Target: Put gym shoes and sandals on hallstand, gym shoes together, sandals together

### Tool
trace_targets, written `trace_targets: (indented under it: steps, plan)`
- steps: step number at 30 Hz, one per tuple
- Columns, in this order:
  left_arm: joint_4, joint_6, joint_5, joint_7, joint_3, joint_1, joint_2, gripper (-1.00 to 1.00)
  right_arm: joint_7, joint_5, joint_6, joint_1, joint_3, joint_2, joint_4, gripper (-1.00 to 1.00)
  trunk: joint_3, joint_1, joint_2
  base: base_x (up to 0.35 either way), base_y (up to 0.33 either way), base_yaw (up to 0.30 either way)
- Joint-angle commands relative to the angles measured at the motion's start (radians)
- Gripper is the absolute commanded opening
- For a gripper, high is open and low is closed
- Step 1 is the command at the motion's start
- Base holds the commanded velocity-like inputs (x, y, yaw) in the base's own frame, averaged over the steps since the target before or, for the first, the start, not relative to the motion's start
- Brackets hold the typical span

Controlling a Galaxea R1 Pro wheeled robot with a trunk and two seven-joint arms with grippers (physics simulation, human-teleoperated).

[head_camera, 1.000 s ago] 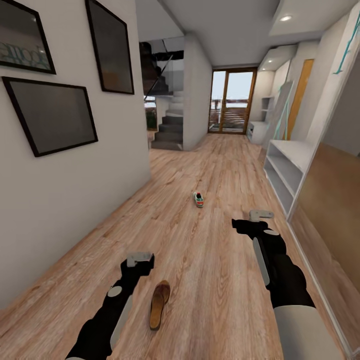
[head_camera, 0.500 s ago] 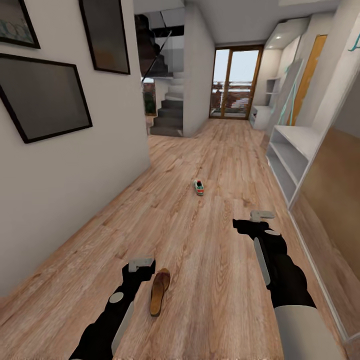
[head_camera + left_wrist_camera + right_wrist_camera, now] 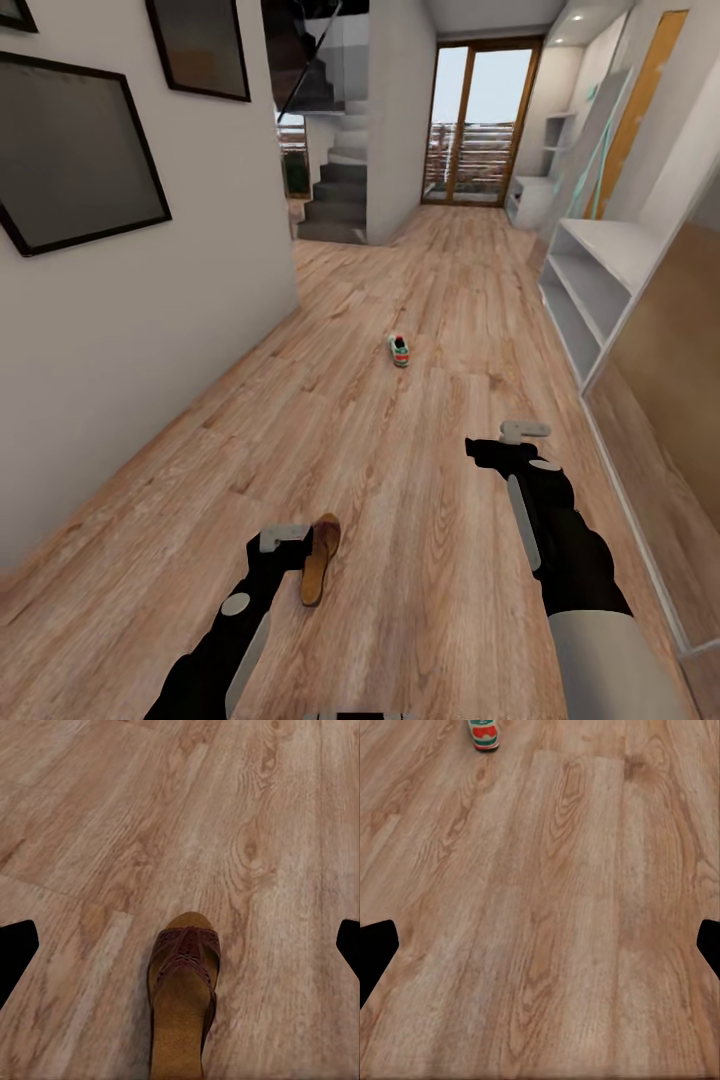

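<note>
One sandal (image 3: pixel 320 558) and one gym shoe (image 3: pixel 400 351) lie on the corridor floor (image 3: pixel 400 500), and one hallstand (image 3: pixel 600 290) stands against the wall on the robot's right. Two arms reach forward and down into the head view.

The left end effector (image 3: pixel 284 539) is held low over the floor at the end of a nearly straight forearm, with the sandal just beside it on its right, close enough that the two seem to meet in the head view; contact cannot be confirmed. In the left wrist view the sandal (image 3: pixel 180 997) sits centred between the dark fingertips (image 3: pixel 15 952) at the picture's two edges, so the jaws stand wide apart with nothing in them. The sandal's long axis runs along the corridor, its strapped toe end pointing away from the robot.

The right end effector (image 3: pixel 524 431) hovers further forward than the left one, its forearm angled slightly inward. Its fingertips (image 3: pixel 375 952) also stand wide at the picture's edges over bare planks, holding nothing. The gym shoe (image 3: pixel 484 735) lies well ahead of it and somewhat to its left, its red-orange end facing the robot and its long axis along the corridor. The hallstand is ahead of the right end effector and off to its right.
</note>
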Motion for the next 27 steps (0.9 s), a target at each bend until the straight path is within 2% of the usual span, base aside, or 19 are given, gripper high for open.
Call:
trace_targets:
  steps: [1,20,27]
  plan:
    - [0.0,-0.004,0.005,0.005,-0.003,0.0,0.0,1.0,0.002,0.008,0.005,-0.001,-0.001,0.001,-0.001,1.0,-0.006,0.0,-0.001,0.0,0.0,0.0]
    - [0.001,-0.023,0.004,0.005,-0.004,-0.002,0.002,1.0,0.002,0.008,0.005,-0.001,-0.002,0.001,-0.001,1.0,-0.111,0.009,-0.005,0.0,0.0,-0.001]
    - [0.001,-0.038,0.003,0.005,-0.005,-0.002,0.002,1.0,0.002,0.008,0.005,-0.001,-0.003,0.001,-0.001,1.0,-0.149,0.012,-0.007,0.0,0.0,-0.129]
